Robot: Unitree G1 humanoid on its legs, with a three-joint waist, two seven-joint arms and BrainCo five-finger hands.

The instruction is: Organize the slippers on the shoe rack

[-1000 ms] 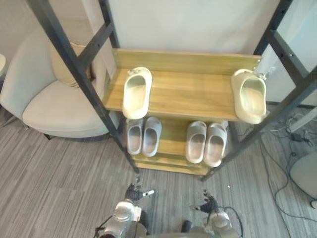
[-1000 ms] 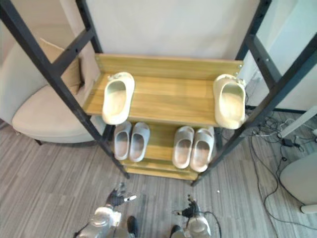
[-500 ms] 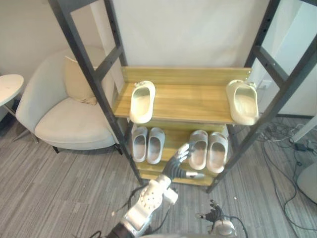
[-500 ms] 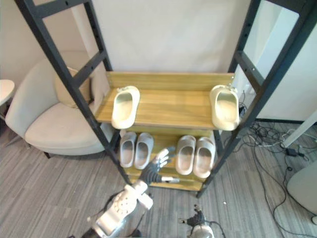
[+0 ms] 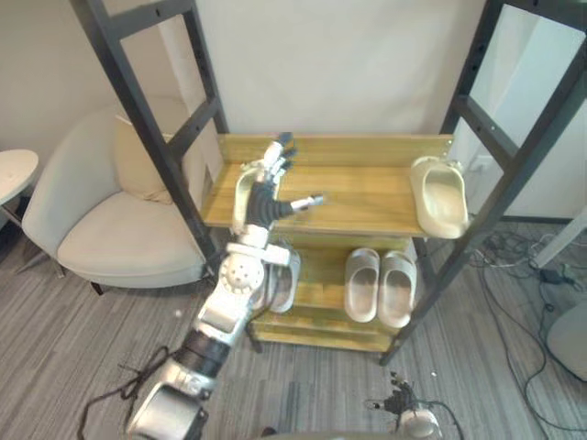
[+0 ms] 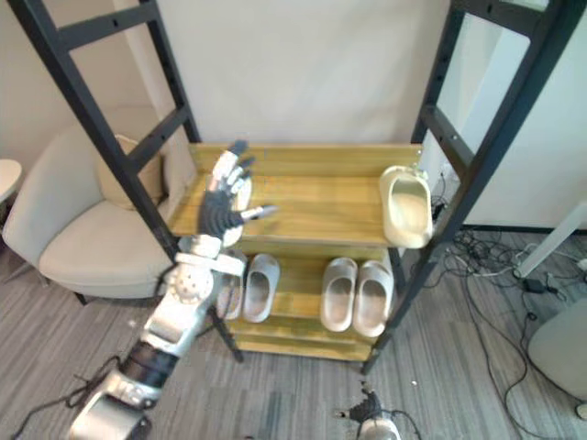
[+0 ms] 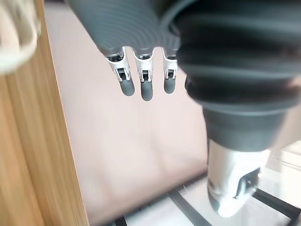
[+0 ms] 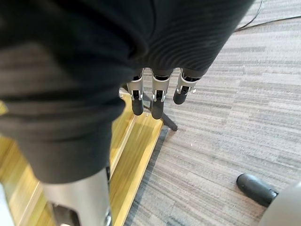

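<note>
Two cream slippers lie far apart on the wooden upper shelf [image 5: 358, 197] of the black-framed rack. The left cream slipper [image 5: 242, 194] is partly hidden behind my left hand [image 5: 269, 194], which is raised in front of it, open, with fingers [image 7: 142, 81] spread straight and the thumb pointing right. The right cream slipper [image 5: 439, 195] sits at the shelf's right end, heel over the front edge. On the lower shelf stand two grey pairs: the left pair [image 6: 260, 286], partly behind my forearm, and the right pair [image 5: 381, 286]. My right hand [image 5: 402, 403] hangs low near the floor, open and holding nothing.
Slanted black rack posts [image 5: 138, 101] cross in front of the shelves on both sides. A beige armchair [image 5: 110, 225] with a cushion stands to the left, next to a round white table [image 5: 13, 171]. Cables [image 5: 541, 257] lie on the carpet at right.
My left arm has risen from below the lower shelf to the upper shelf, in front of the left cream slipper. The camera has shifted. The slippers have not moved.
</note>
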